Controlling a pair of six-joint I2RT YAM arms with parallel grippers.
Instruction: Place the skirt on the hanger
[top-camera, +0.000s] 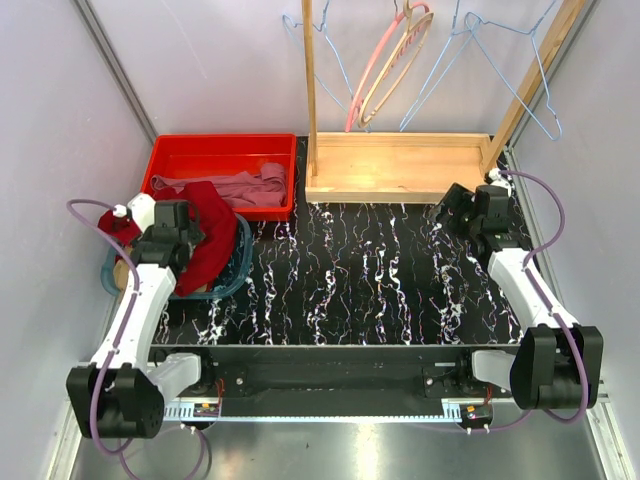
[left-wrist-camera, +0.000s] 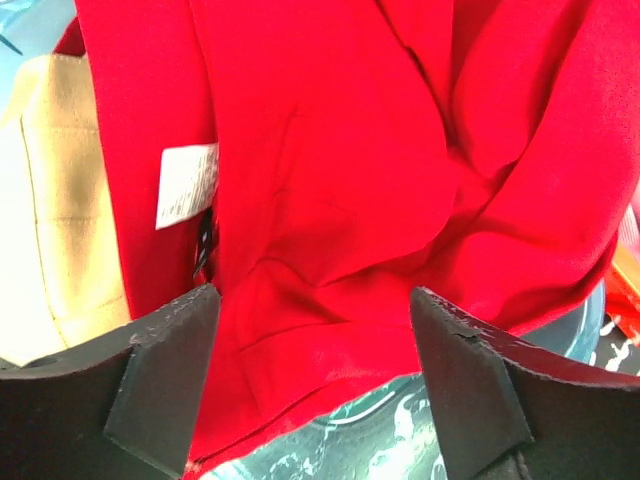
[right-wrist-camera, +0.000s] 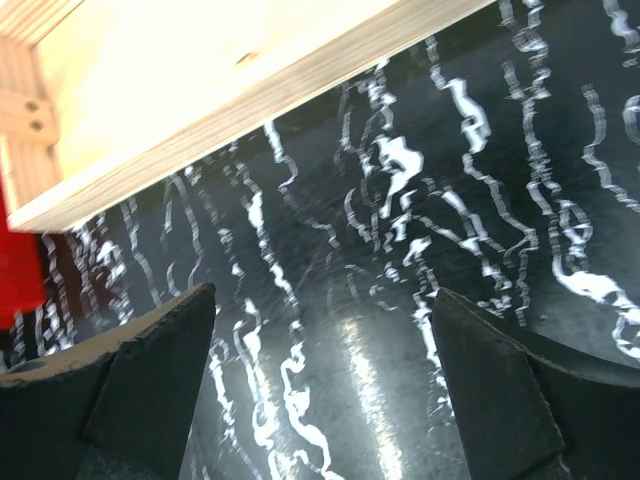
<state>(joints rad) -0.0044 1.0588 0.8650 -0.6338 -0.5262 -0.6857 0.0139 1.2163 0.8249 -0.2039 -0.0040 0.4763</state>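
Currently my left gripper (left-wrist-camera: 315, 340) hangs spread and empty just above the dark red garment (left-wrist-camera: 350, 200), which overlaps the skirt (left-wrist-camera: 70, 200) in the basket (top-camera: 238, 262). My right gripper (right-wrist-camera: 320, 350) is also spread and empty, over the table (right-wrist-camera: 450, 200). Nothing done: skirt ungrasped, hanger (top-camera: 535, 75) on the rack. Count: one skirt; at least three blue hangers, one pink, one wooden.

Black marbled table (top-camera: 350, 285) — red bin (top-camera: 222, 142), teal basket (top-camera: 243, 258), wooden tray (top-camera: 400, 160) on it.
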